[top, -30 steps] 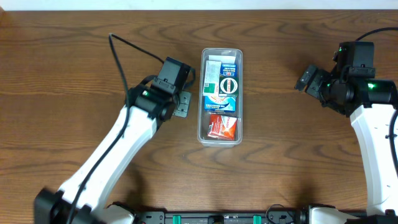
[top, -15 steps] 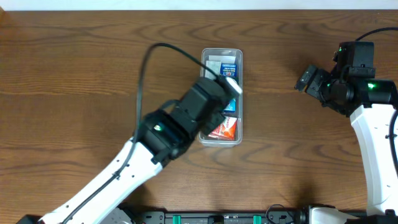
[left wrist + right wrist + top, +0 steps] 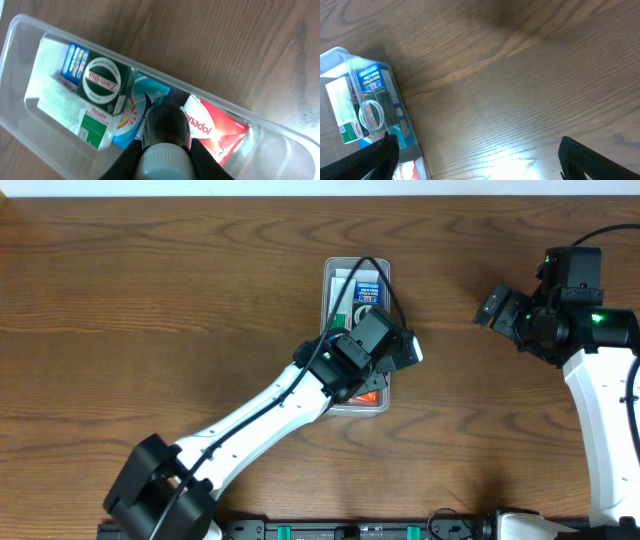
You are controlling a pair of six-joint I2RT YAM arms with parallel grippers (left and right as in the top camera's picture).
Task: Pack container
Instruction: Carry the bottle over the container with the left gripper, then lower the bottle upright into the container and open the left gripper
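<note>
The left fingers [image 3: 122, 165], closed narrowly on the white cap of a small dark bottle [image 3: 165, 125], hold it just above the clear container [image 3: 15, 35] at mid-counter [image 3: 240, 40]. This looks like the placing step. Lowering the bottle calls for a gap between the green box [image 3: 102, 85] and the red Panadol pack [image 3: 215, 132]. Far right, the right fingers [image 3: 592, 157] stand wide apart, holding nothing.

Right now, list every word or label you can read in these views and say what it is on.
"Zam-Buk": round dark label on the green and white box in the container.
"anadol", first letter hidden: the red pack.
The blue box and the blue and white pack: print too blurred to read.
The bottle in the left hand: no label shows.
</note>
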